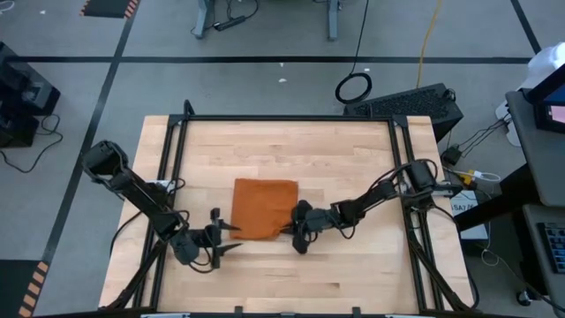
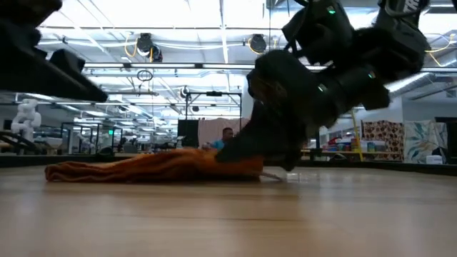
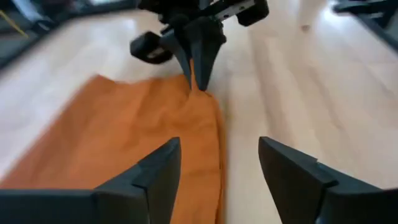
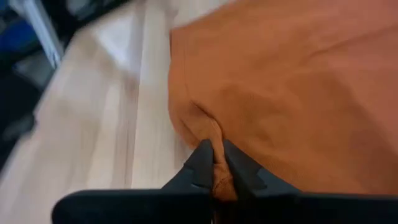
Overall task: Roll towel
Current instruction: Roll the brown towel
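Note:
The burnt-orange towel (image 1: 263, 208) lies spread on the middle of the wooden table (image 1: 353, 265), its underside flat on the wood. My right gripper (image 1: 287, 230) is at the towel's near right corner and is shut on it; it shows as a dark mass at the towel's end in the low view (image 2: 246, 153). My left gripper (image 1: 229, 238) hovers open just off the towel's near left corner. In the left wrist view its fingers (image 3: 217, 155) straddle the towel's near edge (image 3: 214, 180) without touching it. My right gripper pinches the towel's near right corner (image 4: 208, 134) between its two fingers, gathering the cloth into a small pucker. The fingers come from the table's right, slanting down. The corner (image 2: 214, 155) is raised slightly off the wood, and the remaining cloth lies on the table.
Black frame rails (image 1: 172, 159) run along the table's left, right and far sides. Bare wood lies in front of the towel toward the near edge (image 1: 291, 283). Cables and a dark box (image 1: 415, 102) sit on the floor beyond the far right corner.

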Available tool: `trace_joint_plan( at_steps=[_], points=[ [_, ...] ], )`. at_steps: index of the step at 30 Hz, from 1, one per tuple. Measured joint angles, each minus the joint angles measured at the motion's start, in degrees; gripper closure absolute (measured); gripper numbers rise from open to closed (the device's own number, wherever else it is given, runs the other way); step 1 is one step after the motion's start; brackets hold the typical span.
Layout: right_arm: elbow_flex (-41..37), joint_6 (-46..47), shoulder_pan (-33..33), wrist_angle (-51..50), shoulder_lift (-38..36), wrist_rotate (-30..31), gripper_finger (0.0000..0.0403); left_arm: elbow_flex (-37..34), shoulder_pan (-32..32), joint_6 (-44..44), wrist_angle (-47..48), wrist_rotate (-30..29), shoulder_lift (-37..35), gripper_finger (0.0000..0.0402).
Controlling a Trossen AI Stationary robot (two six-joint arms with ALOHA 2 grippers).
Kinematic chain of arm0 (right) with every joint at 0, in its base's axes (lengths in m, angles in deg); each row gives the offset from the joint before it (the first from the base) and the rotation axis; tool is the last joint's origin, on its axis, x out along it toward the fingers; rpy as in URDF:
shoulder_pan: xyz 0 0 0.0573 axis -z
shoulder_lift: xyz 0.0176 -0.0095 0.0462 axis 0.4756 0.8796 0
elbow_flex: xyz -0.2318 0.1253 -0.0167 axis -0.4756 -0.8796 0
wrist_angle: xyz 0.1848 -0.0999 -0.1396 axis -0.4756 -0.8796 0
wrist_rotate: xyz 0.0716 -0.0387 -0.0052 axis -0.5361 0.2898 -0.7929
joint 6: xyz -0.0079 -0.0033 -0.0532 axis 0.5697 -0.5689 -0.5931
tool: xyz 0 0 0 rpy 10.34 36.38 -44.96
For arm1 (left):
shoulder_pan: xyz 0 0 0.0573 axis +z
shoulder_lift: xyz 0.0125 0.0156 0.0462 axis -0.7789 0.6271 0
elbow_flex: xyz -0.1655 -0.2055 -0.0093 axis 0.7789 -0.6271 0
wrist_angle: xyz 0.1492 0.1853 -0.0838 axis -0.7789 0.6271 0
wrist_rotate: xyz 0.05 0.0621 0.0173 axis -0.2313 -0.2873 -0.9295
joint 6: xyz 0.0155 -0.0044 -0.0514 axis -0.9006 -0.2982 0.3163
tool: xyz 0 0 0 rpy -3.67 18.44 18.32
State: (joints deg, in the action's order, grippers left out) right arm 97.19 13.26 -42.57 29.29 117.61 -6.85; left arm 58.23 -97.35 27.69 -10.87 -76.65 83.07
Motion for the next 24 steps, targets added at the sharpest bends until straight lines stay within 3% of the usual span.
trace_joint_plan(
  at_steps=[3, 11, 16, 24],
  points=[
    [0.1, 2.7, 1.4, -1.6, -1.8, -1.1, 0.0397, 1.4, 2.1, -3.9, -0.8, -2.4, 2.5, 0.0176],
    [0.2, 5.2, 3.3, 1.4, -2.7, -2.5, 0.0397, 4.5, 8.9, -18.2, -15.3, -2.4, 12.2, 0.0175],
    [0.2, 5.9, 4.2, 1.7, -2.7, -2.5, 0.0397, 6.4, 13.6, -17.3, -15.7, 2.9, 17.0, 0.0174],
    [0.2, 6.2, 5.1, 1.9, -2.7, -2.4, 0.0397, 9.8, 14.7, -17.2, -16.7, 3.9, 22.1, 0.0174]
  ],
)
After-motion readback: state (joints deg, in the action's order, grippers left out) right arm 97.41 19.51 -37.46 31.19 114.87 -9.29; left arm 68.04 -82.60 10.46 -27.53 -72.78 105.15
